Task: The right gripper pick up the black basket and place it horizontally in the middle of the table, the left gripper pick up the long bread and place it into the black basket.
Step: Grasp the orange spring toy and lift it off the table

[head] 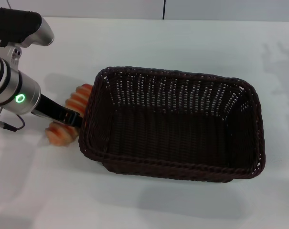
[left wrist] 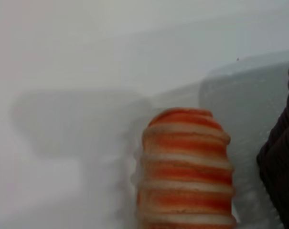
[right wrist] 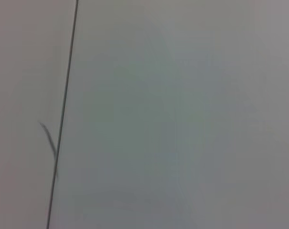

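the black basket [head: 177, 125] lies lengthwise across the middle of the white table [head: 149, 43], open side up. just off its left end rests the long bread [head: 70, 117], touching or nearly touching the rim. the left hand [head: 70, 117] reaches across the loaf; whether its fingers grip cannot be told. open table spreads around the basket. the right hand is out of view.

Woven wicker basket [head: 173, 124], smooth table [head: 182, 43]
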